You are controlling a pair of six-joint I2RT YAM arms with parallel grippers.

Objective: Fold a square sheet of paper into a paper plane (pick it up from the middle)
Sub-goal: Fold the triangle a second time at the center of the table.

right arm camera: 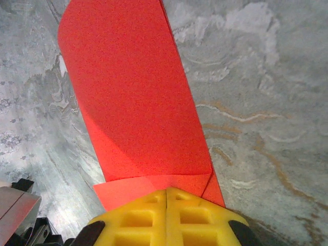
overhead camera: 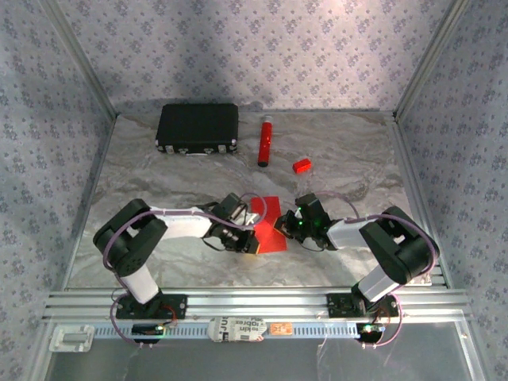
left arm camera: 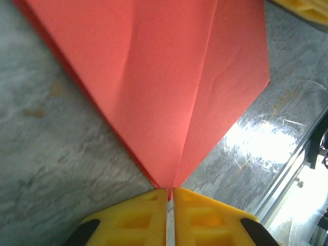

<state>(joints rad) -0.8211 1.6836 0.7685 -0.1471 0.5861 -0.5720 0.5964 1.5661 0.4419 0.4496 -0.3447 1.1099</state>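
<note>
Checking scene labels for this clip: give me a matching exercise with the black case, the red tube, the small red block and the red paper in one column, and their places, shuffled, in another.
Things:
1. black case
2. red tube
3. small red block
4. red paper

Places:
A. gripped by the left gripper and the right gripper
B. far left part of the table
C. right of the tube, apart from it
D. between the case and the block

Pairs: 1-B, 2-D, 3-C, 4-A.
</note>
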